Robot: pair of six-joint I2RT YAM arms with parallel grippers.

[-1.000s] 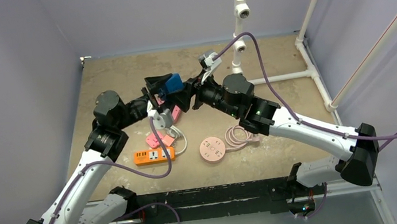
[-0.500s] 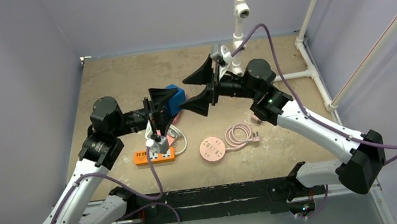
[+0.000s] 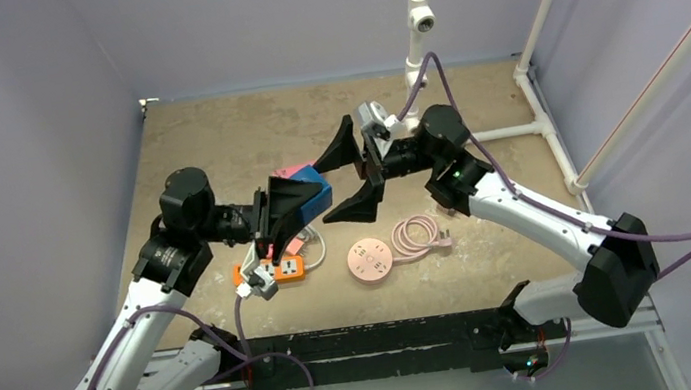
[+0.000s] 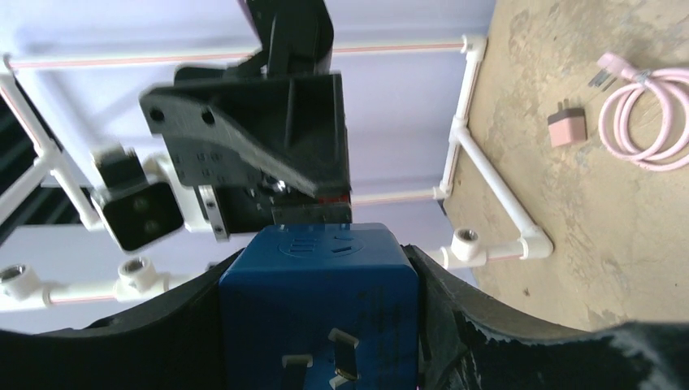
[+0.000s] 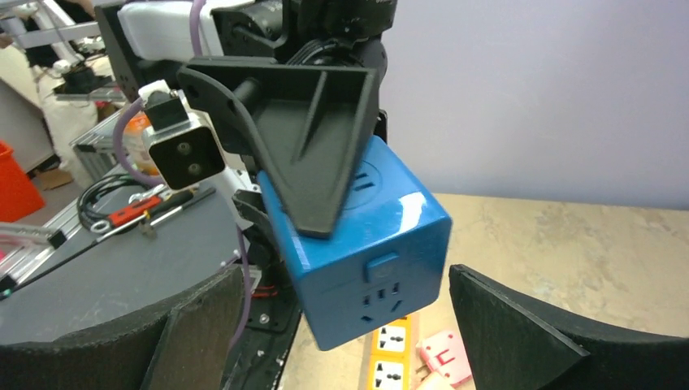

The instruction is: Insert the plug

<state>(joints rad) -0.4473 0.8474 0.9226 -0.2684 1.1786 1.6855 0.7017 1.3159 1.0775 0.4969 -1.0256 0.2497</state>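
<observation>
- Left gripper (image 3: 300, 199) clamps the blue cube adapter (image 5: 366, 244) aloft, near the orange power strip (image 3: 289, 269).
- Right gripper (image 3: 351, 174) gapes wide beside the cube.
- Risk: tilted prongs could miss the slots and shove the unbraced strip.

From the top view you are looking down from high behind the arms, taking in the whole table (image 3: 213, 137), with the bases at the bottom edge. The left wrist camera (image 5: 184, 153) is sitting very near the blue cube (image 4: 317, 296), which is filling its lower centre. It is facing the right wrist camera (image 4: 135, 213). That one is looking back, close on the same cube, with the orange power strip (image 5: 388, 357) at its bottom edge. All three views are sharing the cube.
</observation>
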